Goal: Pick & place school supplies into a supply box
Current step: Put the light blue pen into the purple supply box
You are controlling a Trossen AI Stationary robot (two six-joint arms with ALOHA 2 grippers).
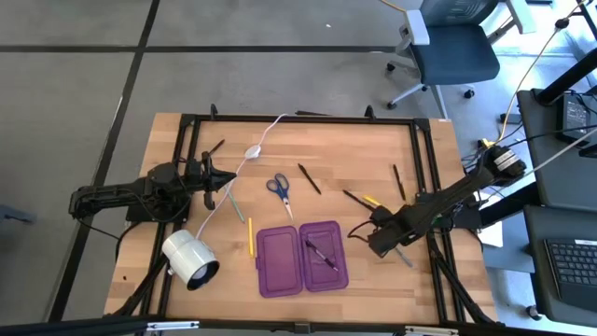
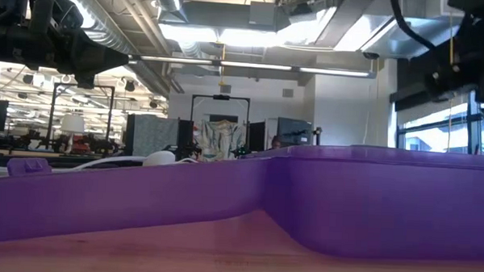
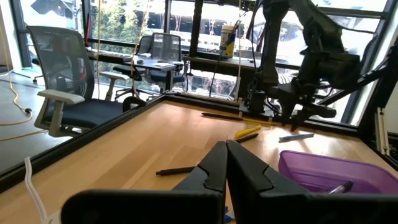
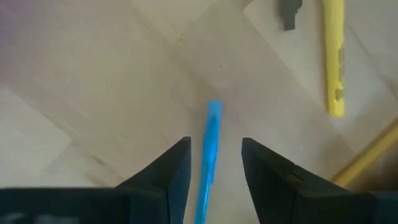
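The purple supply box [image 1: 300, 259] lies open on the table's near middle, with one dark pen [image 1: 322, 254] in its right half; its wall [image 2: 321, 195] fills the low view. Blue-handled scissors [image 1: 280, 189], a green pencil [image 1: 235, 205], a yellow pencil [image 1: 250, 236] and dark pens [image 1: 310, 178] lie flat on the wood. My right gripper [image 1: 359, 231] is open just right of the box. In its wrist view a blue pen [image 4: 211, 146] runs between the fingers [image 4: 177, 168] with a gap on each side. My left gripper [image 3: 225, 158] is shut and waits at the left edge.
A white cylindrical lamp [image 1: 191, 259] lies left of the box, and its white cable with an oval switch [image 1: 252, 150] runs to the far edge. Right of the scissors lie a yellow pen [image 1: 371, 200], more dark pens [image 1: 399, 182] and the blue pen [image 1: 403, 254]. A black frame [image 1: 298, 119] rims the table.
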